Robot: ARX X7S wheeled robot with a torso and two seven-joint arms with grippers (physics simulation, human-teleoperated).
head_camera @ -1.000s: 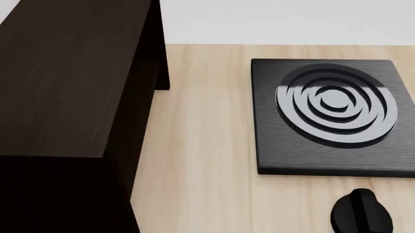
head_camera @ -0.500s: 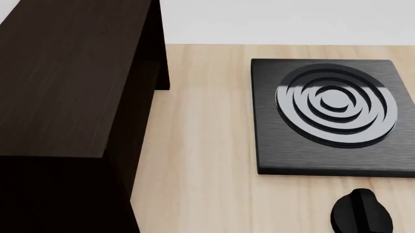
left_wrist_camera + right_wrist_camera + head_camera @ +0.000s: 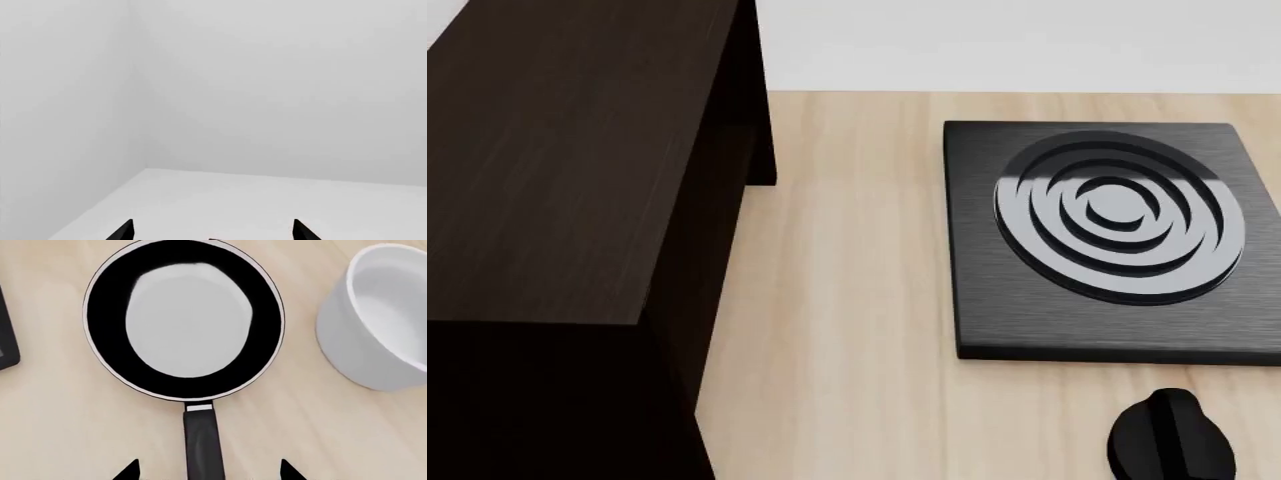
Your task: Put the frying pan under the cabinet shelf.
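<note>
A: Head view, starting at nine o'clock: the large boxy cabinet shelf of very dark brown grained wood (image 3: 561,200) fills that side, standing on the pale wooden surface (image 3: 841,300).

B: And across a bare strip of wood, out at about two o'clock, the square black stove plate with grey concentric rings (image 3: 1114,235) lies flat. At five o'clock a black rounded part (image 3: 1172,440) pokes in at the frame's edge; I can't tell what it belongs to.

A: No pan in this view. Over to the left wrist camera: only pale grey walls, with the left tool (image 3: 212,231) showing two black fingertips (image 3: 123,231) set wide apart with nothing between them.

B: Right wrist camera now, and there's the small round glossy black frying pan (image 3: 107,340), sitting flat on the wood, long black handle (image 3: 203,445) running back toward the camera.

A: The right tool (image 3: 208,472) is spread too, one tip on either side of that handle, not touching it.

B: Near the pan's rim but apart from it, a white round bowl (image 3: 373,320) stands upright. A dark corner (image 3: 7,345) shows on the pan's other side.
</note>
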